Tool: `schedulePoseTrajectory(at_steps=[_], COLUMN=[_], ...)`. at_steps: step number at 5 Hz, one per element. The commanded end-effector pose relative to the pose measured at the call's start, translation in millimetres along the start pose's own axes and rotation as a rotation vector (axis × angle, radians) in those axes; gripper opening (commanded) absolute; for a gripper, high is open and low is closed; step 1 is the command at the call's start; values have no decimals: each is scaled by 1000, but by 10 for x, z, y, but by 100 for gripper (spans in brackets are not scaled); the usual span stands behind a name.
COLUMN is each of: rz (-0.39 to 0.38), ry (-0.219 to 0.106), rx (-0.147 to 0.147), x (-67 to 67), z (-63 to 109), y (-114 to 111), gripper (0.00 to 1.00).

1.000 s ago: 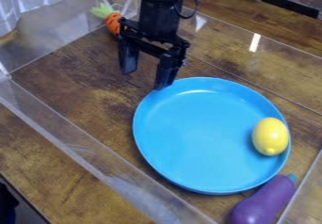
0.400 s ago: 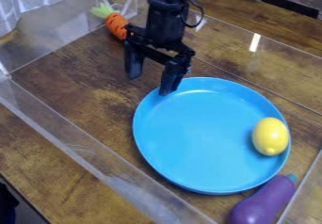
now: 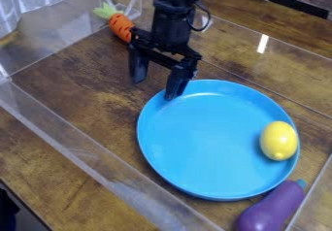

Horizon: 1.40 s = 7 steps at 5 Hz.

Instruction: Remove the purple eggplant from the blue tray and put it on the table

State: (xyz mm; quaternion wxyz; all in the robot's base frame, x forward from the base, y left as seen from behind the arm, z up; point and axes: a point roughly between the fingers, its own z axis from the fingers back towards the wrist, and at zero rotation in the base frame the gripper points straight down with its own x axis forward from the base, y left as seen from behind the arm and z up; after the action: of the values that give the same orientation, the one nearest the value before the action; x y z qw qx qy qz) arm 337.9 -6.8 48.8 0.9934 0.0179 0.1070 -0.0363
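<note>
Gripper [image 3: 163, 81] gaping wide and empty at the tray [image 3: 195, 162] rim, eggplant [image 3: 271, 209] already on the bench [image 3: 65, 89], so I'd only retreat.

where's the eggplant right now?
The purple eggplant lies on the table at the camera view's bottom right, just outside the blue tray's rim, below the yellow lemon.
</note>
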Motion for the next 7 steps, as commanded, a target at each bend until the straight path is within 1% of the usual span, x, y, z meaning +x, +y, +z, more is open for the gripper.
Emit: schedulePoseTrajectory(at_steps=[1, 3, 5, 6, 7], rz=[-15, -12, -33, -50, -82], ry=[-64, -63, -65, -71, -94], rx=[13, 20, 20, 19, 20], x=[88, 121, 77, 43, -11], z=[177, 161, 98, 71, 66], y=[-50, -64, -227, -358, -550], gripper=[100, 100, 100, 100, 100])
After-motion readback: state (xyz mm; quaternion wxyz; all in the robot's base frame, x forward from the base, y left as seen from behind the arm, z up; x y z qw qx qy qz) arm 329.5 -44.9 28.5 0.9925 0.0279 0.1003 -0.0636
